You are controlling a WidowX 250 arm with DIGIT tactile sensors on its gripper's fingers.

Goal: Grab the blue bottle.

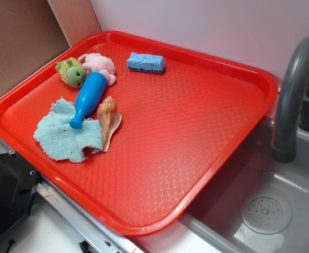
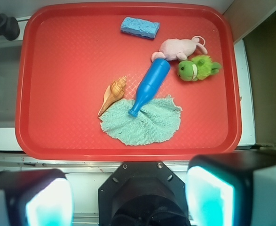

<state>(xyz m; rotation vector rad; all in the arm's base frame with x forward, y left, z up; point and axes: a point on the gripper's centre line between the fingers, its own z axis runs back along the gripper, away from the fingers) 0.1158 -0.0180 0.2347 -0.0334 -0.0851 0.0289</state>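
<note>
On the one red tray [image 2: 21, 94] I count one blue bottle [image 2: 149, 86], one blue sponge [image 2: 139, 27], one teal cloth [image 2: 145, 123], one seashell [image 2: 112, 95], and two plush toys: a pink one [image 2: 179, 48] and a green one [image 2: 197, 68].

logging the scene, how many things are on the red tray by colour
blue: 2, the blue bottle and the sponge
teal: 1, the cloth
pink: 1, the plush mouse
green: 1, the plush frog
orange-tan: 1, the seashell
total: 6, all on the red tray
</note>
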